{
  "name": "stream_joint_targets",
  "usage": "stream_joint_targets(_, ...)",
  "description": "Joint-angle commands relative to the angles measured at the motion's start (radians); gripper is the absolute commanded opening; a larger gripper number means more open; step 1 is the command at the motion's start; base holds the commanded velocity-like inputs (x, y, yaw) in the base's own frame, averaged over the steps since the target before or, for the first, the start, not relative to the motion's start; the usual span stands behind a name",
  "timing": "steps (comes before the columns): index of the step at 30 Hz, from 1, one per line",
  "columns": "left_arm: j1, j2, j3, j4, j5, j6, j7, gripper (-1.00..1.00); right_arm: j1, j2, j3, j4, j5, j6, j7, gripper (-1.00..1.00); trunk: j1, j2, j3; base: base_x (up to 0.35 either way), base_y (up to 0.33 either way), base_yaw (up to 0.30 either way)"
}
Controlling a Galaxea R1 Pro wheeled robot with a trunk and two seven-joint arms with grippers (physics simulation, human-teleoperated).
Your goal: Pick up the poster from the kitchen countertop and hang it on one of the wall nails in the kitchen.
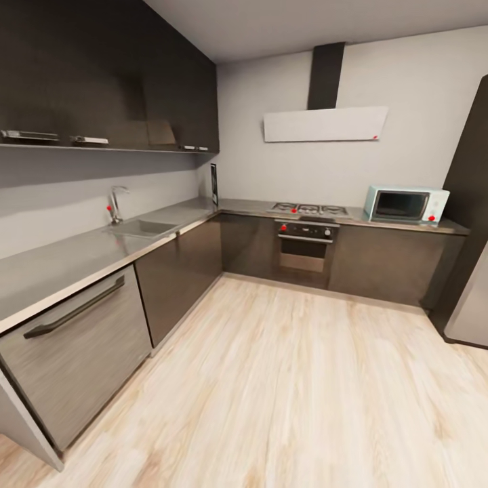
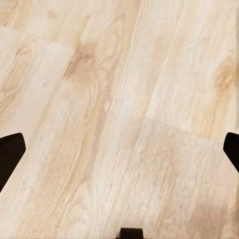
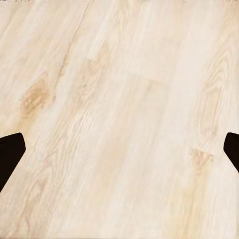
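Note:
The poster stands upright in the far corner of the L-shaped grey countertop, leaning by the wall and seen nearly edge-on as a thin dark strip. I cannot make out a nail on the light grey walls. In the left wrist view my left gripper is open, dark fingertips spread wide over bare wood floor. My right gripper is open too, fingertips at the picture's sides, with only floor planks between them.
Along the left run sit a sunken sink with a faucet and a dishwasher front. The back run has a gas hob, oven and microwave under a white hood. A silver fridge stands at right. Pale wood floor lies ahead.

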State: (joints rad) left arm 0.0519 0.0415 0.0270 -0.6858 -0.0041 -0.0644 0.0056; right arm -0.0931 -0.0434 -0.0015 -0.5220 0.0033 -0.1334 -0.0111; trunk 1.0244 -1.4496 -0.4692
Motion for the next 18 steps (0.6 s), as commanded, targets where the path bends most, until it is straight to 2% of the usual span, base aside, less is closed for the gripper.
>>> stream_joint_targets(1,0.0,0.0,0.001,-0.001,0.0,-0.002,0.001,1.0,-0.001,0.0,0.0,0.001,0.001,-0.003,-0.001,1.0,0.001,0.0,-0.001,0.316,-0.169,0.0)
stream_joint_targets(13,0.0,0.018,0.001,-0.001,0.001,-0.001,0.001,1.0,-0.001,0.0,0.001,0.002,0.001,-0.003,-0.001,1.0,0.001,0.0,-0.001,0.304,-0.184,0.0)
stream_joint_targets(18,0.0,0.02,0.001,-0.001,0.001,-0.001,0.002,1.0,-0.001,0.001,0.003,0.035,0.001,-0.003,-0.001,1.0,0.001,0.0,-0.001,0.298,-0.165,0.0)
